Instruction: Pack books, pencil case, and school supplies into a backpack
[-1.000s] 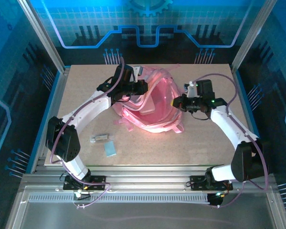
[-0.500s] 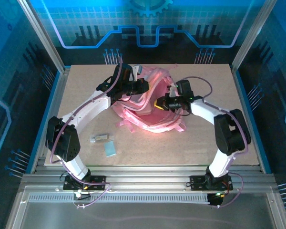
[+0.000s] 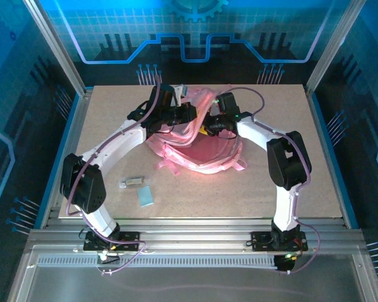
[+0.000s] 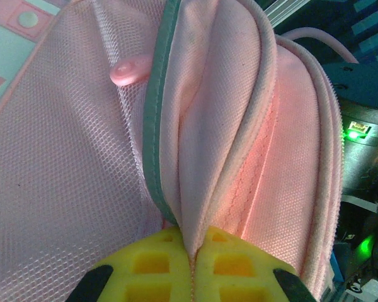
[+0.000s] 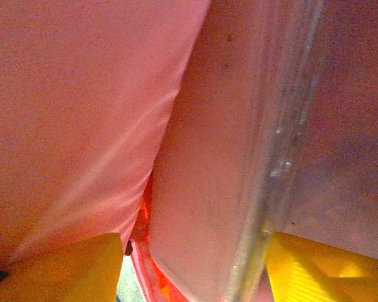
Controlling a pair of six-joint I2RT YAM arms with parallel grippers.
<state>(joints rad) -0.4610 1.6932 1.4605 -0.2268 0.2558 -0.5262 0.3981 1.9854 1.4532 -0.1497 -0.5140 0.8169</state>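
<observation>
Left hand (image 3: 191, 117) is up at the top middle of the pink backpack (image 3: 198, 148), which lies mid-tabletop (image 3: 271, 182). From the left wrist, the left hand (image 4: 192, 255) has its yellow fingers (image 4: 151, 264) pressed together, pinching a fold of the backpack (image 4: 69, 163) beside a teal-edged seam, with a pink oval tab (image 4: 131, 68) above. Right hand (image 3: 206, 130) reaches in from the right, against the backpack's top. Up close, the right hand (image 5: 195, 270) is spread, fingers (image 5: 63, 267) apart, and a pink padded shape (image 5: 201, 189) with a glossy clear edge stands between them; I cannot tell whether it is pouch or bag lining. 2 supplies wait near the left front: grey packet (image 3: 131, 182) and pale blue rectangle (image 3: 145, 197), just beside each other.
</observation>
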